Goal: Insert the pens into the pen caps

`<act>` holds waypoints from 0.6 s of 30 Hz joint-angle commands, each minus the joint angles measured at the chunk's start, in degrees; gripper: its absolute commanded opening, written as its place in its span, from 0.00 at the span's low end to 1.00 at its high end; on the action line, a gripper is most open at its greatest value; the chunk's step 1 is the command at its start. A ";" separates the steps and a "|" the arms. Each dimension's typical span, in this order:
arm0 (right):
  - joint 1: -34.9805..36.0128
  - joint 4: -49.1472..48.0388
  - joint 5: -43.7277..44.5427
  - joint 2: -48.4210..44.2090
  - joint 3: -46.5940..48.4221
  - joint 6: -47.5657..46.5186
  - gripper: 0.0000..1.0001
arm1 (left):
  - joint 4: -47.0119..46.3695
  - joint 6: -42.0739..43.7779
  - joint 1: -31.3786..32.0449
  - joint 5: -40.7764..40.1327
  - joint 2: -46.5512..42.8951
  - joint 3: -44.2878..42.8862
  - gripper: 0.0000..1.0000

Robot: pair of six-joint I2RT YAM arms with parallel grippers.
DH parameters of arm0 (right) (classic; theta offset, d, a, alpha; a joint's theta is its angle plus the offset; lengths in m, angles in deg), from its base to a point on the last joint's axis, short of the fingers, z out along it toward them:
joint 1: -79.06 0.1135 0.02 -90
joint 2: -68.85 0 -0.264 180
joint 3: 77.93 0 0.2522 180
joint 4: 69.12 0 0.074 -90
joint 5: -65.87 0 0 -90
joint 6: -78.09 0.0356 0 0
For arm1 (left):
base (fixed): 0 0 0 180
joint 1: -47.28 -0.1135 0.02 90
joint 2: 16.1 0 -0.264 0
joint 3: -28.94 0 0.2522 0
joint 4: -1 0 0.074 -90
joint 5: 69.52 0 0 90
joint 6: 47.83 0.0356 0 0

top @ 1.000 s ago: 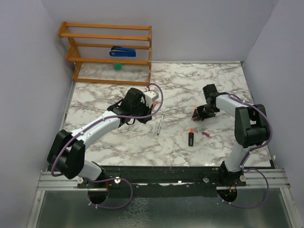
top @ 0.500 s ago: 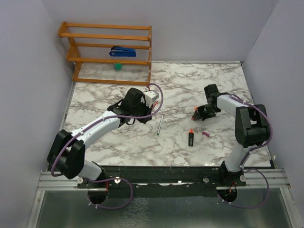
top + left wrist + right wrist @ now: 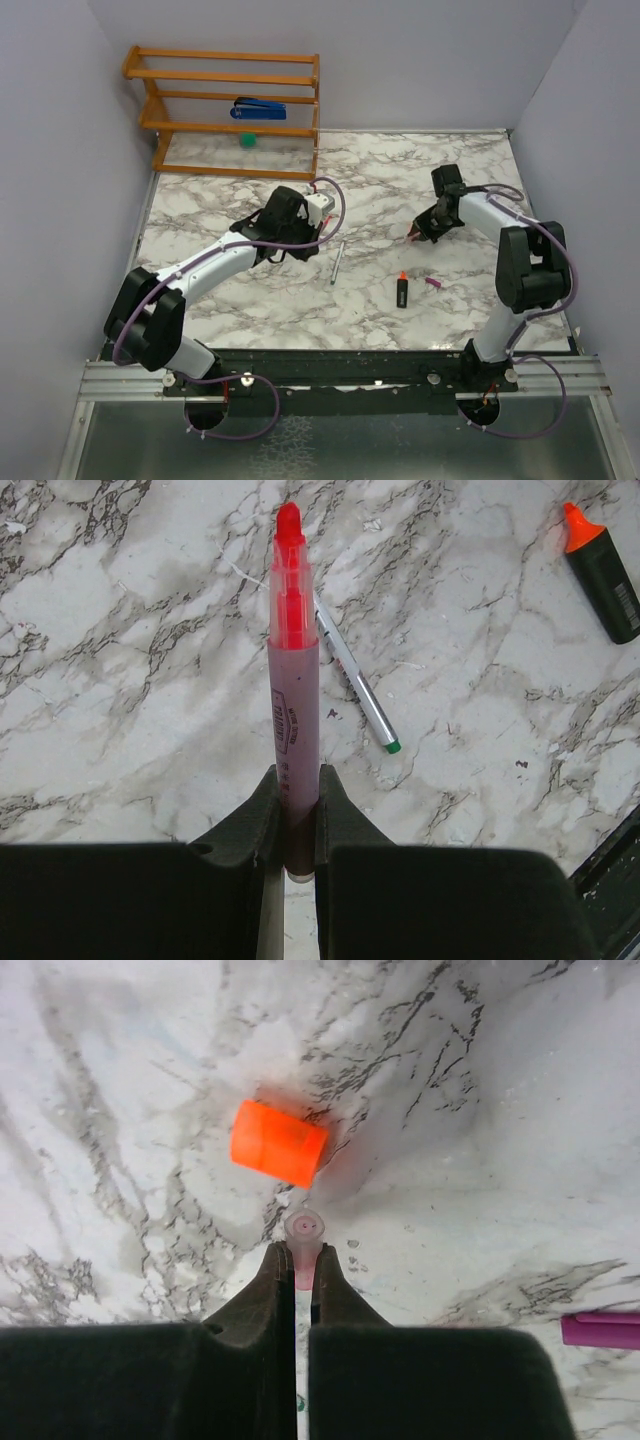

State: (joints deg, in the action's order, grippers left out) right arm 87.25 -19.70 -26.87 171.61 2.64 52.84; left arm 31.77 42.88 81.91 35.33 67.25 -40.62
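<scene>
- The right end effector (image 3: 300,1256) had its jaws a little apart a second ago. They are now closed on the pale pink cap (image 3: 303,1230), and in the top view the wrist has pulled back and up from where it was working.
- The left end effector (image 3: 298,786) has not changed. It stays clamped on the lower barrel of the pink pen (image 3: 293,680), held above the surface (image 3: 260,300) with the bared tip pointing away from the fingers.
- Pen and matching cap are now each in a grip, so the pick-up looks done. What remains, I judge, is bringing the two arms together and lining tip to cap.
- Only the top view shows how far apart the two arms are. The cap is small but can be seen there.
- Only the right wrist view shows the grip on the cap, whose round end pokes just past the fingertips. I cannot tell if that end is the open mouth. The orange cap (image 3: 278,1143) lies just beyond it, and the magenta cap (image 3: 600,1328) lies at the right edge.
- The left wrist view shows the silver pen (image 3: 360,695) lying below the held pen, with the black marker (image 3: 605,570) off to the right.
</scene>
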 commanded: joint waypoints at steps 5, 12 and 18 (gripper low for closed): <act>0.74 -6.98 1.83 -12.46 1.92 -12.00 0.00 | -1.16 -0.52 0.44 -0.71 1.99 -3.04 0.00; 4.90 -25.93 -2.90 -18.68 -2.69 -21.04 0.00 | -6.61 -5.21 0.44 5.65 2.09 -5.21 0.00; 6.09 -47.13 -17.82 -19.44 -7.26 -20.28 0.00 | -14.95 -12.02 0.44 12.54 3.02 -5.69 0.00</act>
State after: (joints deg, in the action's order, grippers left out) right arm 92.73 -50.21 -33.54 152.24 -2.41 34.30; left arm 24.65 36.76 81.91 41.02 69.44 -44.57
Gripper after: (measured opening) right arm 0.046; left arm 0.098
